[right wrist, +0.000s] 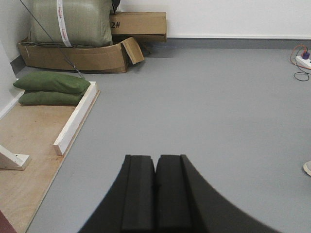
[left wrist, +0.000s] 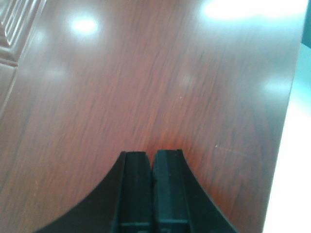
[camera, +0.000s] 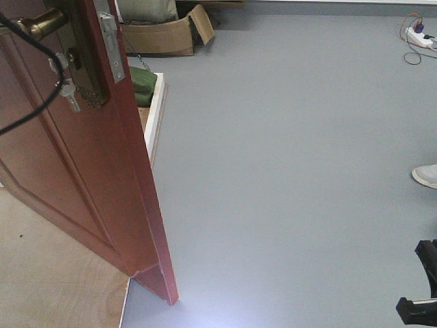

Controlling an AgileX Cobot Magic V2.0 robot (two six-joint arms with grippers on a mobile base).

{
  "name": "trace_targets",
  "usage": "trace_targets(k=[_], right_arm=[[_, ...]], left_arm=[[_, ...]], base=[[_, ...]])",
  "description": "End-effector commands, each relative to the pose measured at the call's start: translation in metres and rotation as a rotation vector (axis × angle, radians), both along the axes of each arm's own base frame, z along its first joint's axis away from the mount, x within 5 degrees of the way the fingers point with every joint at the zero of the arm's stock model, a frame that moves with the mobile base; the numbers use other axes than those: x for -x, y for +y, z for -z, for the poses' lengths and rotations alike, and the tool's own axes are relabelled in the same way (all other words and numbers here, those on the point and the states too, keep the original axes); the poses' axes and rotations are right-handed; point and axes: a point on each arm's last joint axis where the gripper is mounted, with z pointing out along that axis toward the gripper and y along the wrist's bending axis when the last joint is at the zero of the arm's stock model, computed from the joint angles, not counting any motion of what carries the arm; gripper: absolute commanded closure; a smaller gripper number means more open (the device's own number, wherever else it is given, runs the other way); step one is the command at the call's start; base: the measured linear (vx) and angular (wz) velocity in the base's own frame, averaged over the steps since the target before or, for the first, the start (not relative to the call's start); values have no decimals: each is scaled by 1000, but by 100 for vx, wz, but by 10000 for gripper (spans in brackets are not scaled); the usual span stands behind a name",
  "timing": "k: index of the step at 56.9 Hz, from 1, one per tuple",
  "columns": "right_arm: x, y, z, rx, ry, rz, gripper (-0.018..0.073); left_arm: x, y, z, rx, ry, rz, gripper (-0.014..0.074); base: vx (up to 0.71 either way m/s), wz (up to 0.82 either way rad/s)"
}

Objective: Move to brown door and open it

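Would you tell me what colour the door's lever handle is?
The handle is dull brass-gold, clearest in the front view.

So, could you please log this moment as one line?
door: open | left gripper: shut, at door face | right gripper: shut, facing floor

At left, brown door [camera: 75, 164]; box [camera: 160, 35] behind.

Grey floor [camera: 287, 171] carries a cardboard box [right wrist: 82, 57], plywood board [right wrist: 29, 145] and power strip [camera: 421, 39] (plugged).
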Motion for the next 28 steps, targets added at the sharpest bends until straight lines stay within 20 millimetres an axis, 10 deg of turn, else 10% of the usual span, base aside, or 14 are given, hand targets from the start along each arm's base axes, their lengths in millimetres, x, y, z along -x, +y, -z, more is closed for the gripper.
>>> trace_targets(k=[1, 28], right_arm=[[-2, 0, -6, 5, -78, 2, 559], [-2, 0, -6, 5, -78, 2, 559]], left_arm=[[17, 3, -22, 42, -116, 17, 530], [15, 2, -21, 40, -110, 17, 530]], base=[[0, 0], [0, 0]])
